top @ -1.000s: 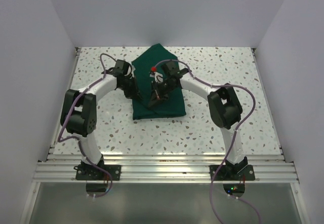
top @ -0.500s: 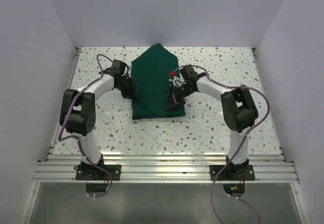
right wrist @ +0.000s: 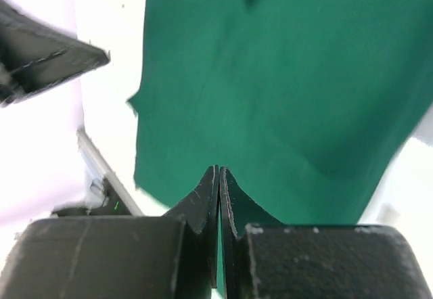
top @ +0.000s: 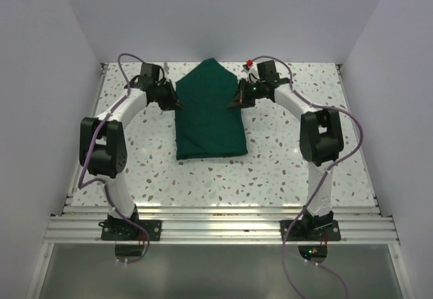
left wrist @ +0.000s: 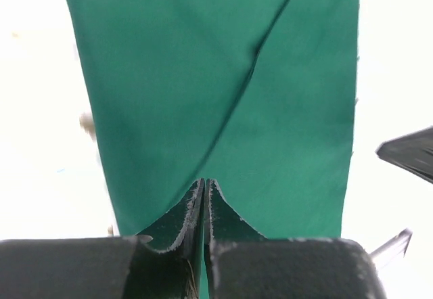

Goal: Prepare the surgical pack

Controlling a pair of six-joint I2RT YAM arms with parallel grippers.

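Observation:
The surgical pack is a dark green cloth drape (top: 210,120) lying flat on the speckled table (top: 291,157), a rectangle with a pointed far end. My left gripper (top: 177,103) is shut at the drape's left edge, towards the back. My right gripper (top: 235,103) is shut at its right edge, opposite. In the left wrist view the closed gripper (left wrist: 205,181) points across the drape (left wrist: 223,96), which has a diagonal fold line. In the right wrist view the closed gripper (right wrist: 218,168) points over the drape (right wrist: 270,89). No cloth shows pinched between either pair of fingertips.
White walls enclose the table on the left, back and right. An aluminium rail (top: 216,228) runs along the near edge by the arm bases. The other arm's gripper shows in each wrist view: the right one (left wrist: 408,157) and the left one (right wrist: 47,62).
Both grippers have moved off the middle of the drape, outward and towards the back, to its side edges. The drape now lies uncovered and flat.

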